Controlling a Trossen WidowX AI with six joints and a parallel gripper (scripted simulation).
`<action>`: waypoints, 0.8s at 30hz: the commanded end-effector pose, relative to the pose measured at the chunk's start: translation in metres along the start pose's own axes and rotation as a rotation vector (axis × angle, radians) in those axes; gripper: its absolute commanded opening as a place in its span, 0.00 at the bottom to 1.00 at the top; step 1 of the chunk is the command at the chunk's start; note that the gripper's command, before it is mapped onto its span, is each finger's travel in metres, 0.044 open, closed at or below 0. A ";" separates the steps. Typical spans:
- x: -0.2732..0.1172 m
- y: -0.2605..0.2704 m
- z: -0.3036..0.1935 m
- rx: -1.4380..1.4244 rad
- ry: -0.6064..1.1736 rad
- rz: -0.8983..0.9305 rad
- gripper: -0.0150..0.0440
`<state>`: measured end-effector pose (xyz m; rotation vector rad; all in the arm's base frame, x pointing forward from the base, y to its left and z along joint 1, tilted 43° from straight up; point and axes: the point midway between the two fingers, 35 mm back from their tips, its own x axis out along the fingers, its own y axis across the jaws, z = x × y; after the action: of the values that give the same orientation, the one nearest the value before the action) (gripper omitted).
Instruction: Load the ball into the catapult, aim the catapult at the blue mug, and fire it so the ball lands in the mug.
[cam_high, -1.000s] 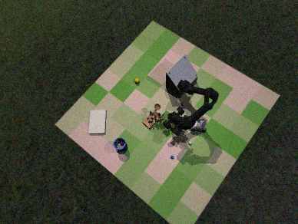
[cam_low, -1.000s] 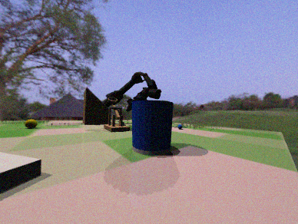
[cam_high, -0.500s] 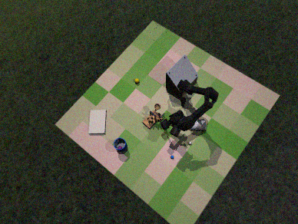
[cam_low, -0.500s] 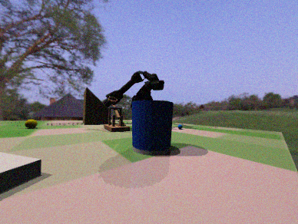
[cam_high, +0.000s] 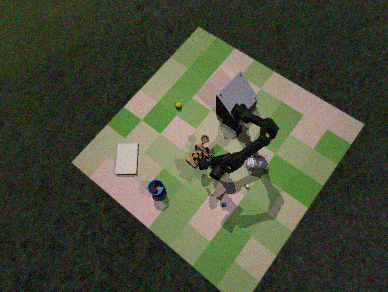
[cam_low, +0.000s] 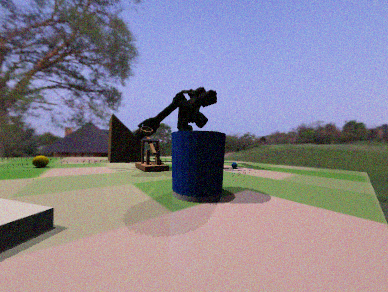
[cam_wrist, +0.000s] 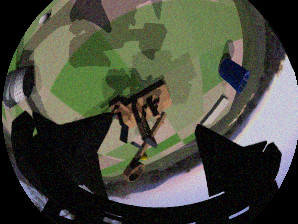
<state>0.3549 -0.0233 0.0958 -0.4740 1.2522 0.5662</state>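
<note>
The blue mug (cam_high: 151, 184) (cam_low: 198, 165) (cam_wrist: 234, 75) stands upright; its inside shows only in the top view. A small purple ball (cam_high: 155, 190) shows inside it. The wooden catapult (cam_high: 192, 159) (cam_low: 152, 167) (cam_wrist: 161, 94) stands on the mat with its arm raised. The catapult's round cup (cam_high: 205, 138) (cam_low: 146, 130) (cam_wrist: 134, 173) looks empty. My gripper (cam_high: 209, 169) (cam_low: 206, 108) (cam_wrist: 154, 123) is open and empty, raised above the mat beside the catapult, its fingers wide apart in the wrist view.
A white box (cam_high: 127, 159) (cam_low: 20, 212) (cam_wrist: 216, 112) lies near the mug. A yellow ball (cam_high: 178, 105) (cam_low: 40, 161), a blue ball (cam_high: 224, 205) (cam_low: 234, 165), a small white ball (cam_high: 247, 186) and a grey rounded object (cam_high: 256, 164) (cam_wrist: 19, 86) lie around. A grey slanted block (cam_high: 237, 92) stands at the arm's base.
</note>
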 end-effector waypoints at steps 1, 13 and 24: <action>0.002 -0.023 0.008 0.130 -0.059 0.000 1.00; 0.002 -0.092 0.021 0.489 -0.237 0.009 1.00; -0.002 -0.161 0.017 0.812 -0.414 0.051 1.00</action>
<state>0.4576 -0.1190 0.1074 0.2436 1.0263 0.1860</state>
